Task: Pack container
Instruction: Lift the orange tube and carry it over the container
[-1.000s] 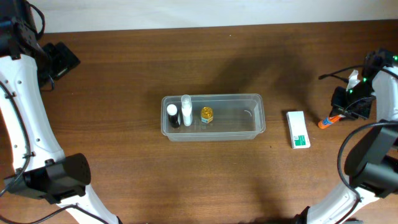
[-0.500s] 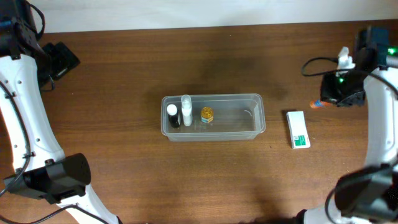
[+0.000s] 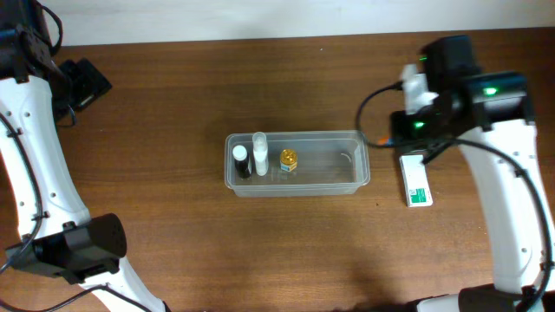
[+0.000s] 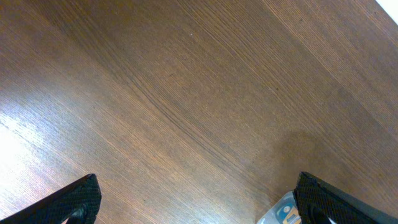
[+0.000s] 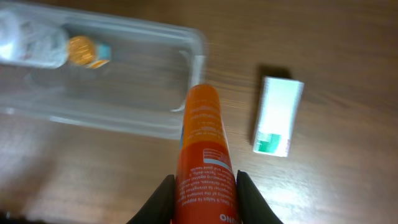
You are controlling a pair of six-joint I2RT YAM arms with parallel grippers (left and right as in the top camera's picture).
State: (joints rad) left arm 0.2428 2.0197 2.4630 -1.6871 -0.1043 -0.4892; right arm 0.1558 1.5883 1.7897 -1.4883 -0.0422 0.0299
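1. Biggest change in the last second: the right arm swings in from the far right edge of the table (image 3: pixel 173 251) and now hangs just off the right end of the container (image 3: pixel 334 169), partly over the white-and-green carton box (image 3: pixel 417 182).
2. It brings the orange tube (image 5: pixel 202 149) along. From overhead the arm hides all but the orange end of the tube, but the right wrist view shows it clearly, with its far end just over the container's near corner.
3. So my read is the pickup is done and we're mid-carry. What's left is getting the tube over the open right half and lowering it in.
4. The right gripper (image 5: pixel 204 190) is clamped narrow on the tube, one finger on each side of its lower body. Looks like a solid hold.
5. The container hasn't budged: middle of the table, long side left to right. The three small bottles (image 3: pixel 259 156) stand bunched at its left end, and the rest of the floor is bare.
6. The left gripper (image 4: pixel 199 202) is spread as wide as it goes over bare wood, holding nothing, same spot as before. Just a sliver of the container shows at the bottom of the left wrist view.
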